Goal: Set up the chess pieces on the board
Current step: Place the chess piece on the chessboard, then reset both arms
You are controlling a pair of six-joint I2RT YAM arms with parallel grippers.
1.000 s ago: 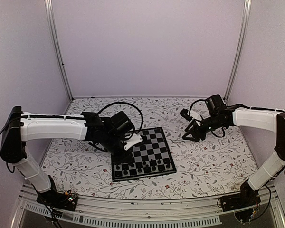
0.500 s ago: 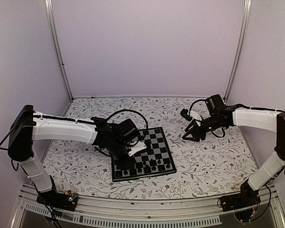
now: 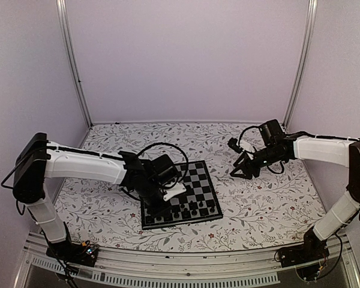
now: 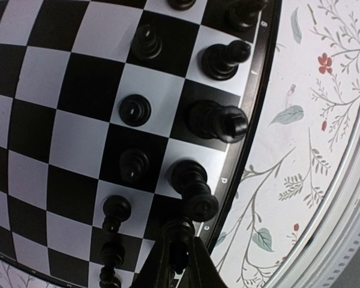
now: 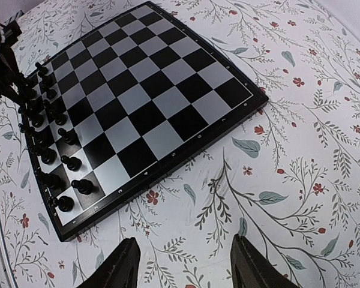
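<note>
Chess pieces (image 3: 183, 211) line the near edge of the board (image 3: 198, 180), where the narrow left claw (image 4: 177, 252) pinches one piece (image 4: 177, 231) upright, while the right claw (image 5: 185, 246) hangs wide and empty.

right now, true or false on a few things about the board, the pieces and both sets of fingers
1. The right fingers are open and hold nothing. True.
2. The left fingers are spread wide, clear of any piece. False: they pinch a chess piece at the board's near edge.
3. The chess pieces stand in two rows along the board's near edge. True.
4. White pieces fill the far rows. False: every piece in view is black, and the far rows hold none.
</note>
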